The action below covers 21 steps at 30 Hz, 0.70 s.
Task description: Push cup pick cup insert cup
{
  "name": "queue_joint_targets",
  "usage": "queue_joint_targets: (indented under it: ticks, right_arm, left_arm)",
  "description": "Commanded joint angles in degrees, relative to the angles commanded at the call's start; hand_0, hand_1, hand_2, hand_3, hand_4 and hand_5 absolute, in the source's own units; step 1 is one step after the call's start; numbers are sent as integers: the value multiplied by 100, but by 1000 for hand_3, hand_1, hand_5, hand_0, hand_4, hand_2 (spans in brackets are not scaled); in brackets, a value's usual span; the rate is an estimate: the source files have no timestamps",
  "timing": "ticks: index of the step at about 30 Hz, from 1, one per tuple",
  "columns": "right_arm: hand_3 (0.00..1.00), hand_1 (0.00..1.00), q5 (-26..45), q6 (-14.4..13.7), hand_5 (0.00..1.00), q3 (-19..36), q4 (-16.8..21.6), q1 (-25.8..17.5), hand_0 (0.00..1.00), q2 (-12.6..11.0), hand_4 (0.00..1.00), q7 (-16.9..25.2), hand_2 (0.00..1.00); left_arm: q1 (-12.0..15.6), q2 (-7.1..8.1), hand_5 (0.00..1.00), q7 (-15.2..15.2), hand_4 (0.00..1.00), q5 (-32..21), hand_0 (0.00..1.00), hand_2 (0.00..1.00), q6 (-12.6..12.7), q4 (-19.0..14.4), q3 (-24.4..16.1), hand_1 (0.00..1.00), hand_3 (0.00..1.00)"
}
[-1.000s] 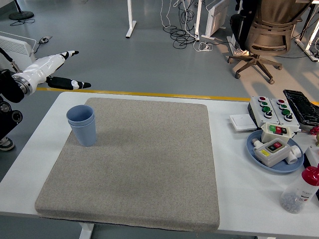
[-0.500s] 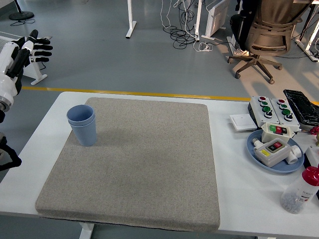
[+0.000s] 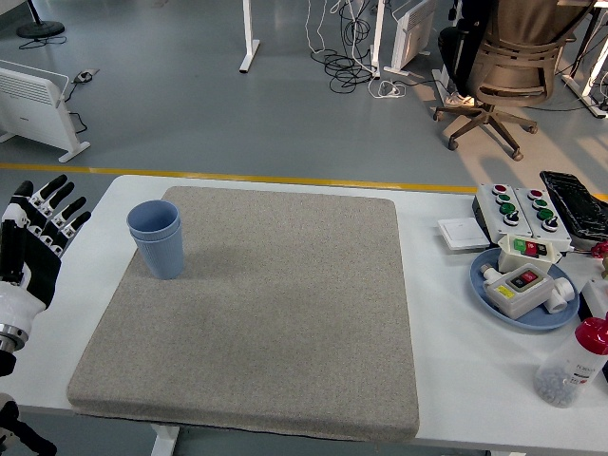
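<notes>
Insertion looks already done, since the blue cups [image 3: 158,237] stand nested upright near the far left corner of the grey mat [image 3: 275,323] on the table [image 3: 465,370], while the left hand [image 3: 33,249] hovers beside the mat's left edge, fingers spread, holding nothing.

Left hand [image 3: 28,249] only, at frame's left edge: five-fingered, black body with white shell panel over the back. Black fingers [image 3: 52,197], segmented, small white patches at the joints giving a striped look. White glossy cuff at the wrist, then a grey metallic ring below it. Black arm hardware further down at the bottom-left corner, partly cropped. No cables or screws resolvable at this size. Right arm not visible
</notes>
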Motion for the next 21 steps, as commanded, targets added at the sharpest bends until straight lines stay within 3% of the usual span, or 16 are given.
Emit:
queue_joint_targets:
  ticks: [3,5,10,21]
  right_arm:
    - [564,603,-45,8,446,24,-2,3,666,-3,102,-10,615]
    - [564,603,-66,11,446,35,-5,-1,666,-4,102,-12,615]
    - [565,602,-59,13,447,35,-9,-11,667,-10,101,-13,615]
    - [564,602,69,13,450,-36,-12,-2,666,-14,101,1,615]
  left_arm:
    - [226,-66,998,-120,607,84,955,980,-20,-12,22,934,934]
    - [372,-129,998,-163,607,183,955,980,131,-26,14,934,934]
    - [531,-139,998,-180,604,193,964,993,190,-57,47,941,943]
    - [409,-131,998,-168,599,273,969,998,304,-15,104,943,942]
